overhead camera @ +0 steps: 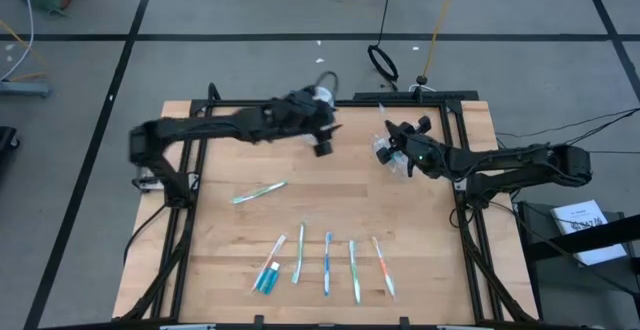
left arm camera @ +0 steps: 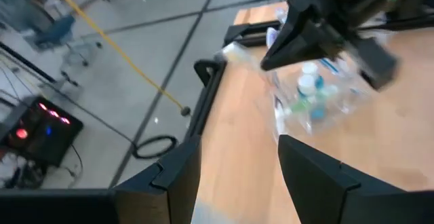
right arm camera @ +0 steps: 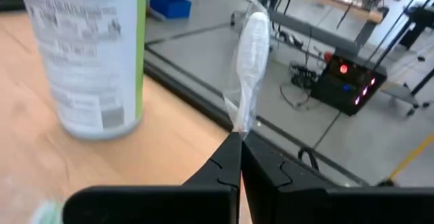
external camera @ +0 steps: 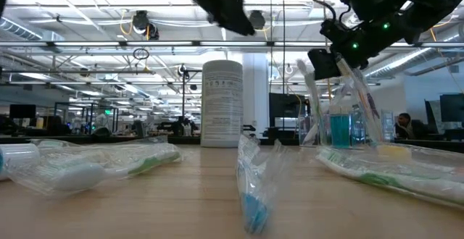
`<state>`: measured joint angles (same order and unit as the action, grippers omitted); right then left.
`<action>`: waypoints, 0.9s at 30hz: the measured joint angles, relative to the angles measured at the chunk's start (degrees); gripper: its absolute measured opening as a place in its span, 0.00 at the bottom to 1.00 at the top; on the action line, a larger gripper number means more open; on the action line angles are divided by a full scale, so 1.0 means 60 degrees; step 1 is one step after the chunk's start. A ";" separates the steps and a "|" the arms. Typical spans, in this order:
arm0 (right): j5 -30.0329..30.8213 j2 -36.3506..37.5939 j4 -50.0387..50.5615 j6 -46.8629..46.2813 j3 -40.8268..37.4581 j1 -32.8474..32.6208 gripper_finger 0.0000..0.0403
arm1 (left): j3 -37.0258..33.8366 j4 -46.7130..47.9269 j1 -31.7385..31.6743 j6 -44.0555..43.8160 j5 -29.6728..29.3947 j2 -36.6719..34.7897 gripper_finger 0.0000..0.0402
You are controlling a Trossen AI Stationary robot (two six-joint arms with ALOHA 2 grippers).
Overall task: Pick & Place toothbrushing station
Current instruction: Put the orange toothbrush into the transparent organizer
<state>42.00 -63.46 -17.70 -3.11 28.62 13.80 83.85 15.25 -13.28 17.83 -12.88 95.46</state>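
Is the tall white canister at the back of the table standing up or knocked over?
Standing up. The low view shows the white canister upright on the table, label facing the camera; the right wrist view shows it upright too.

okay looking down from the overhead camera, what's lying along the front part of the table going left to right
Green-and-white toothbrush, lying apart and farther back → teal mouthwash bottle → white toothbrush → blue toothbrush → green toothbrush → orange toothbrush.
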 joint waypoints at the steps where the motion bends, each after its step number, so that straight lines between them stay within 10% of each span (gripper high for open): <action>1: -0.0001 0.0004 0.0245 -0.0172 0.0000 0.0000 0.00 | 0.0000 0.0561 -0.0027 -0.0106 0.0058 -0.0397 0.50; 17: -0.0036 0.0018 0.1342 -0.0612 0.0000 -0.0004 0.04 | -0.0183 0.7524 0.0699 -0.3232 0.0154 -0.3243 0.50; 27: -0.0044 0.0266 0.1762 -0.0445 -0.0004 -0.0162 0.21 | -0.2863 0.6620 0.1679 -0.3797 0.0223 -0.3350 0.50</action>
<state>41.74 -61.87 -7.12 -5.78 28.60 12.83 66.68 54.97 -3.21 -4.96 -11.54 75.36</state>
